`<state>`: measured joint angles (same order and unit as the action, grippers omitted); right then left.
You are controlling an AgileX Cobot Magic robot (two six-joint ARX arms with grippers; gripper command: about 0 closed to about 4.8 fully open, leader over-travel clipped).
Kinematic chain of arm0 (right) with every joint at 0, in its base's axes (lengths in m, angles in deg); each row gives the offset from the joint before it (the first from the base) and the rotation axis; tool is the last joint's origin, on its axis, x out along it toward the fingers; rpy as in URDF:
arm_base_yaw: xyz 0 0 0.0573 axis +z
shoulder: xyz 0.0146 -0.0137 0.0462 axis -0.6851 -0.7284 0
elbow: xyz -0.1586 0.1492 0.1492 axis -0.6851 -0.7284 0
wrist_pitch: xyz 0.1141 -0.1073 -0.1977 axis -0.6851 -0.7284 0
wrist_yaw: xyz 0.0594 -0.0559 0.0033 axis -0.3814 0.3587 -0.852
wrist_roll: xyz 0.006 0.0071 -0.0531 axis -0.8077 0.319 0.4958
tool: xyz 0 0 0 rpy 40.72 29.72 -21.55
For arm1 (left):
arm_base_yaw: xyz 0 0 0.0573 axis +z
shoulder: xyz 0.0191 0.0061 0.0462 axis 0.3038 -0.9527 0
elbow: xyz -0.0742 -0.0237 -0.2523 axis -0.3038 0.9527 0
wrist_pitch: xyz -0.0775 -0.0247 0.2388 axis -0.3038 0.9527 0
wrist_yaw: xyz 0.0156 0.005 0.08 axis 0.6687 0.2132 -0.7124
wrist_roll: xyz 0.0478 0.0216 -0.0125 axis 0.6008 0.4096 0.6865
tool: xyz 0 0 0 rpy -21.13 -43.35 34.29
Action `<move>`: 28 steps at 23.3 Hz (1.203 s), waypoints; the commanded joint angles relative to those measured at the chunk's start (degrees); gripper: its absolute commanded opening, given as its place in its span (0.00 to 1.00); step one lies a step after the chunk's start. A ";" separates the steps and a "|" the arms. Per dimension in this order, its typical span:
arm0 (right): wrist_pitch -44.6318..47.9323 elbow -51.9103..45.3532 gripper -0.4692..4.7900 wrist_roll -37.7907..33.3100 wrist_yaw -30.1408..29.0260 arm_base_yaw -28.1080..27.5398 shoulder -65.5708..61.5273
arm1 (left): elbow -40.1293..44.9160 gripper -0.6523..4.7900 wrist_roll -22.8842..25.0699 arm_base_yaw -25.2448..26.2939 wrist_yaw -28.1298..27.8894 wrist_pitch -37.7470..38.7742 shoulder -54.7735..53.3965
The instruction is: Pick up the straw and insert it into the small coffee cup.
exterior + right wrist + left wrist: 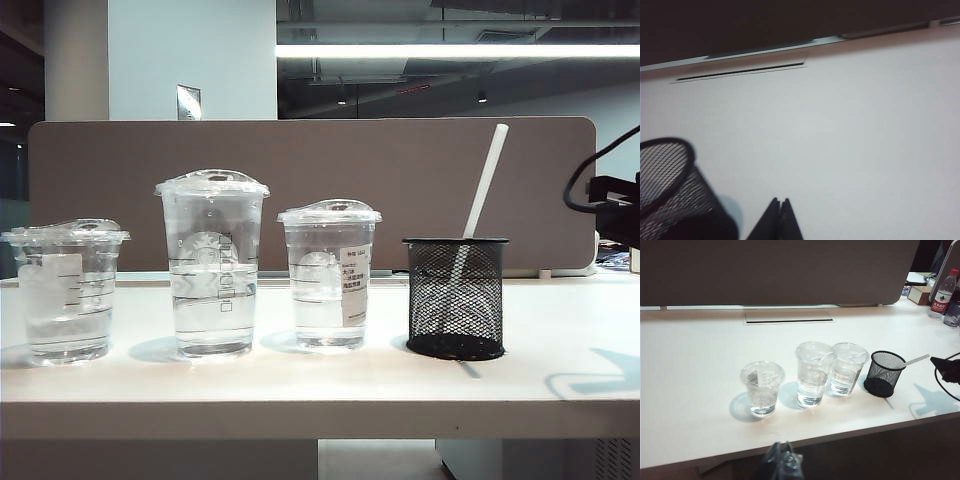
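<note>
Straw (487, 180), smooth white tube, leans in black mesh cup (456, 297).

a white table (300, 385) stands before a grey-brown partition panel (330, 190). behind it rise a pale pillar (190, 60) and a dark ceiling with a long bright light strip (455, 50).

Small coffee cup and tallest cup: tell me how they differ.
The small coffee cup is the shortest and stands at the left end of the row; the tallest cup stands beside it, in the middle of the three. The small cup carries a plain white label, while the tallest cup shows a faint round logo. Both are clear plastic with clear domed lids, hold clear liquid, stand upright on the table, and have no straw in them.
</note>
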<state>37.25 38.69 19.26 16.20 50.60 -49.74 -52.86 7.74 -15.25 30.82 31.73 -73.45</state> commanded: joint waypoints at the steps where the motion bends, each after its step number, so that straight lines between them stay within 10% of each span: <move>1: 1.40 -2.08 0.09 -0.15 2.01 3.45 2.36 | -0.13 0.11 -0.13 0.00 -0.22 0.11 -0.07; 5: 2.97 -4.61 0.09 0.00 5.29 8.33 4.96 | -0.13 0.11 -0.13 0.02 -0.17 0.11 -0.07; 12: 4.76 -6.91 0.42 0.00 4.94 17.77 7.98 | -0.13 0.11 -0.13 0.00 -0.17 0.11 -0.04; 28: 2.16 -0.37 0.43 0.02 3.41 21.35 7.89 | -0.13 0.11 2.45 0.00 1.97 0.11 -0.04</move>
<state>41.23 37.12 19.30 21.03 71.93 -41.98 -52.88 9.11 -15.25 32.48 31.73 -73.43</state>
